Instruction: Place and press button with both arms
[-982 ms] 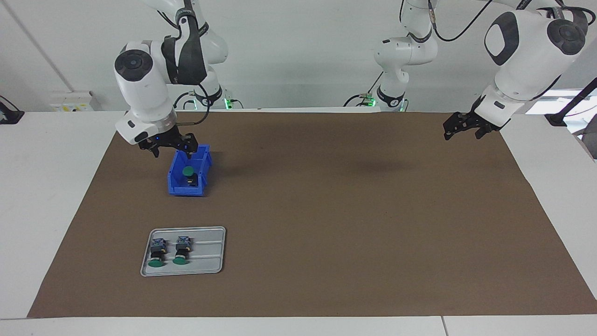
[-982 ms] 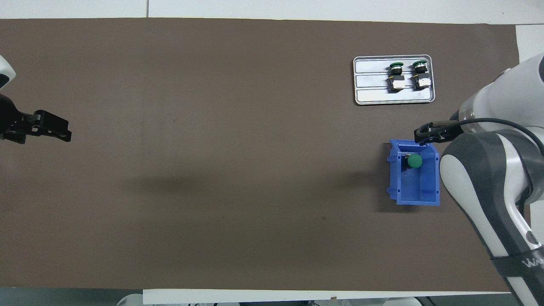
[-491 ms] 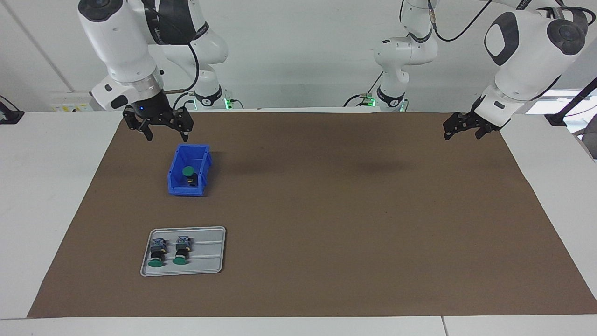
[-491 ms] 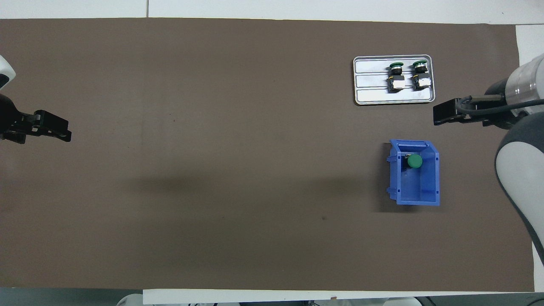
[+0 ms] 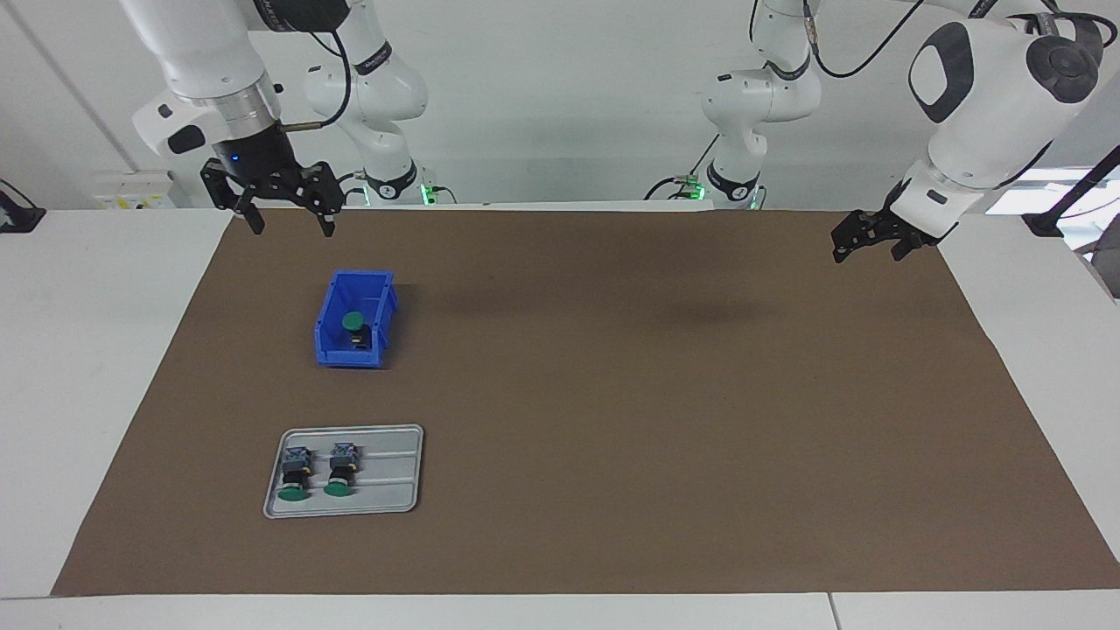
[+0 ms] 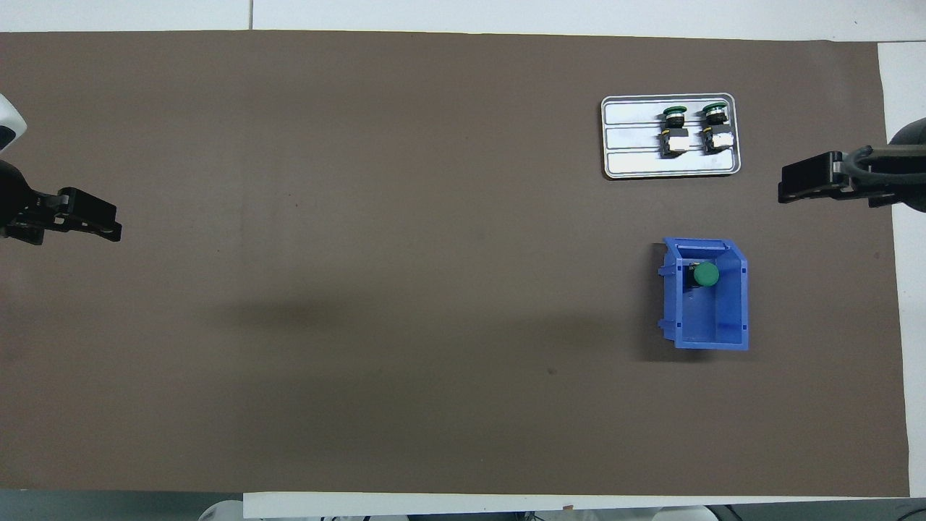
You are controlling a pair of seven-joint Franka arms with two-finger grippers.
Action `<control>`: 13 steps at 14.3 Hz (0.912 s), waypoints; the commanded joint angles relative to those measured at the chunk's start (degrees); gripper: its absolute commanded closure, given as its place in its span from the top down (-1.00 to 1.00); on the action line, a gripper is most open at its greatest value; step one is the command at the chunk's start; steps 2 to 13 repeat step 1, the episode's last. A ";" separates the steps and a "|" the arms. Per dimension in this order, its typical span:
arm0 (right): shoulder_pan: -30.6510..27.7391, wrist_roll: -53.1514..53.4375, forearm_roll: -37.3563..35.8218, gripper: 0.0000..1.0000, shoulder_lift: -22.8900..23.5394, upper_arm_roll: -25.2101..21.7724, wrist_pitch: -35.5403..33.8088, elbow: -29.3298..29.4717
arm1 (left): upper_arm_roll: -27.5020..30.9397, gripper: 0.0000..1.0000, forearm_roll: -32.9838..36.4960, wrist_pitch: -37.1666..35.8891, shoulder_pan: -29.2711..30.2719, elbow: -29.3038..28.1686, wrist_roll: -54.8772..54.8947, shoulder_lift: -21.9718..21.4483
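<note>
The button (image 5: 353, 323) you want stands in the blue bin (image 5: 330, 348), right gripper (image 5: 282, 226) spread and raised over the mat's edge, left gripper (image 5: 864, 247) waiting, seemingly spread too.

The button (image 5: 353, 323) stands upright in a blue bin (image 5: 333, 348) toward the right arm's end of the table, its round green cap up, black collar below, close to the bin's wall farthest from the robots. Two more buttons (image 5: 292, 473) (image 5: 339, 471) of the same kind lie on their sides, side by side, on a grey tray (image 5: 394, 490) farther from the robots than the bin, their green caps pointing away from the robots and their blue-grey blocks toward them.
</note>
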 commanded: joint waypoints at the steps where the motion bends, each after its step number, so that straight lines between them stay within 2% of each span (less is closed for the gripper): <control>1: -0.87 -1.16 1.11 0.98 0.53 -0.11 -1.17 0.79 | 0.04 1.00 -0.44 0.16 0.26 0.49 0.70 0.05; 13: -0.87 -1.16 1.11 0.98 0.53 -0.11 -1.17 0.79 | 0.04 1.00 -0.44 0.16 0.26 0.49 0.70 0.05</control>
